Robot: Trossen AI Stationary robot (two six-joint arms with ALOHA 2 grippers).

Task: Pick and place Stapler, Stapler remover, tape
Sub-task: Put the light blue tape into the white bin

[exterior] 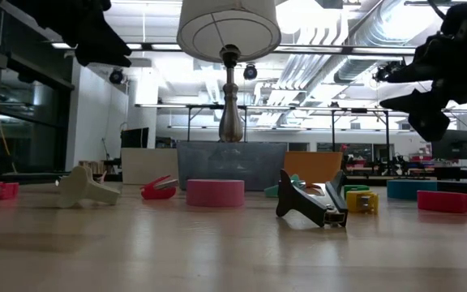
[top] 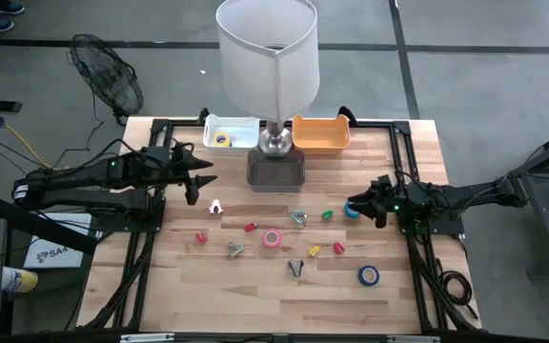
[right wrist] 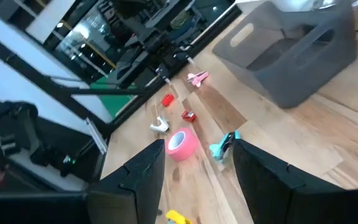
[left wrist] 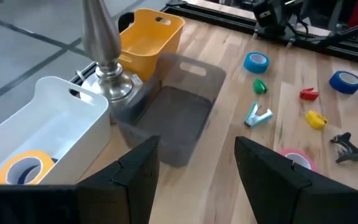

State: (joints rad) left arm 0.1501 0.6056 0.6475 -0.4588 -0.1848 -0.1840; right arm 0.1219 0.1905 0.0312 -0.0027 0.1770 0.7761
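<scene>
Both grippers hover open above the table and hold nothing. My left gripper [top: 198, 181] [left wrist: 197, 168] is by the grey bin [top: 275, 170] and faces the bins. My right gripper [top: 354, 207] [right wrist: 197, 180] is at the table's right, over a blue tape roll [top: 351, 211]. A pink tape roll [top: 272, 238] [right wrist: 181, 144] and a second blue roll [top: 368, 276] lie flat on the wood. A yellow roll [top: 220, 139] [left wrist: 23, 168] lies in the white bin [top: 241, 129]. A dark stapler remover [top: 295, 270] [exterior: 310, 203] and a grey one [top: 235, 249] lie near the middle.
A lamp [top: 267, 52] stands at the far edge between the white bin and the orange bin [top: 320, 134]. Small red, green, yellow, teal and white pieces are scattered across the middle of the table. There is bare wood along the near edge.
</scene>
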